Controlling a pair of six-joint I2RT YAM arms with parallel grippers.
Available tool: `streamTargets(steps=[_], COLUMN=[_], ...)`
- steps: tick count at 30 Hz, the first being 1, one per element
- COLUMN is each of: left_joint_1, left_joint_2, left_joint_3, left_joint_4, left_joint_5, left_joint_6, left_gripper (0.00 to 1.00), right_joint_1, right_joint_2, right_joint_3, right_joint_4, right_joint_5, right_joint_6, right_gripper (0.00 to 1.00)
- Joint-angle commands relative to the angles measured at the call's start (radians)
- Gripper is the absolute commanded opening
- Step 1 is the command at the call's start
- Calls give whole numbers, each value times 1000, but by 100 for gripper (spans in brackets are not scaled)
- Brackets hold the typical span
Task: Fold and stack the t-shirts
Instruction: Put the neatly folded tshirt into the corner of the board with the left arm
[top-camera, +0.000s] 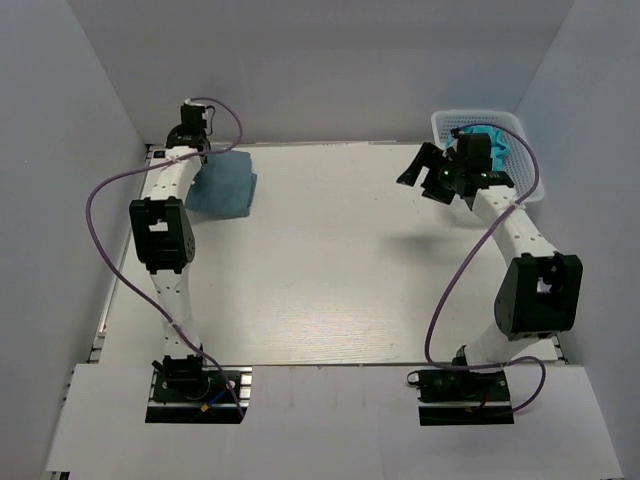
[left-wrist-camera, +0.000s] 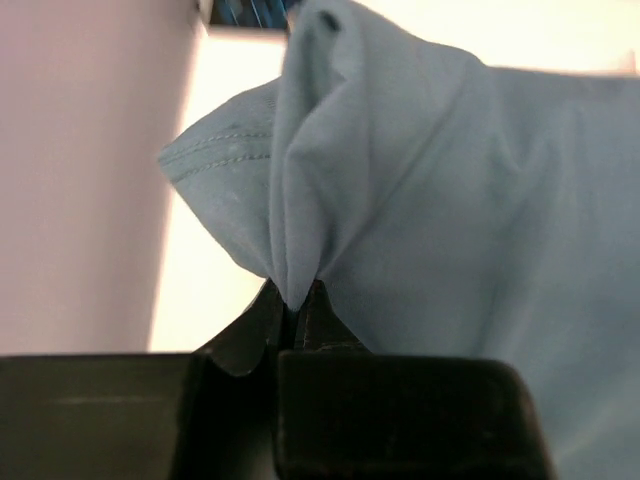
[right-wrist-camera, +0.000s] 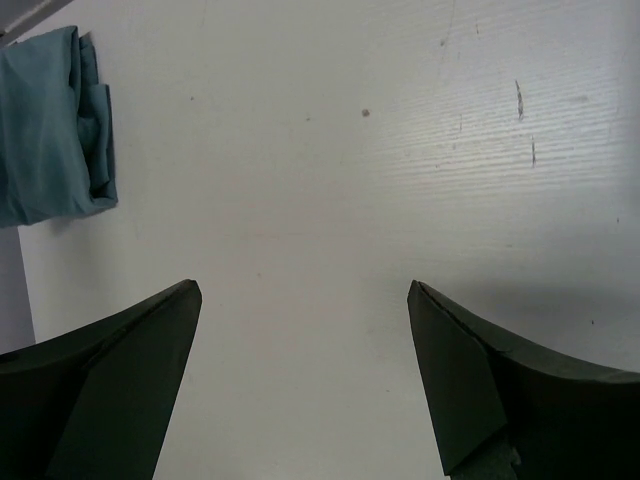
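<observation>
Nearest you, the middle of the table (top-camera: 330, 260) lay bare between the two arms and gave the widest room to move. The left arm's purple cable (top-camera: 98, 200) looped out toward the left wall.

Further in, the right gripper (right-wrist-camera: 305, 290) hung above the tabletop with its jaws spread wide and nothing between them. Its wrist view showed a folded blue-green cloth (right-wrist-camera: 50, 130) at the table's edge; this was most likely the garment in the left gripper.

At the far left corner, the left gripper (left-wrist-camera: 298, 300) was pinched tight on a gathered fold of the slate-blue t-shirt (top-camera: 225, 185). The pinch showed only in the left wrist view, as the arm hid it from above. The shirt lay close to the left wall.

At the far right corner stood a white basket (top-camera: 445, 125) holding a teal cloth (top-camera: 505, 150), just behind the right wrist.
</observation>
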Motion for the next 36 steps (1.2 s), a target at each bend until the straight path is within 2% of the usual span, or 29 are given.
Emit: streamTargets(steps=[1, 6, 13, 23, 24, 25, 26, 33, 35, 36], left_joint_1=[35, 91, 149, 193, 193, 193, 193, 170, 170, 160], left_joint_2=[61, 201, 229, 219, 219, 207, 207, 86, 45, 20], left_joint_3=[149, 316, 337, 327, 327, 337, 337, 337, 364, 364], left_joint_4=[69, 69, 128, 178, 165, 164, 164, 102, 31, 2], left_joint_5=[27, 45, 84, 134, 151, 162, 162, 138, 191, 269], left_joint_6=[100, 134, 143, 163, 163, 151, 151, 96, 44, -44], left_gripper=[0, 0, 0, 0, 5, 64, 99, 100, 100, 100], right_joint_1=[-5, -5, -2, 1, -1, -1, -2, -1, 1, 1], right_joint_2=[43, 113, 175, 178, 178, 176, 172, 106, 60, 46], right_joint_3=[89, 164, 210, 184, 185, 184, 189, 153, 117, 103], right_joint_4=[-19, -35, -38, -22, -22, -26, -30, -18, -3, 4], right_joint_5=[-23, -48, -79, -103, -103, -102, -100, -106, -106, -103], right_joint_6=[-4, -3, 23, 28, 27, 25, 24, 13, 5, 7], right_gripper=[90, 90, 90, 90, 90, 90, 90, 90, 90, 90])
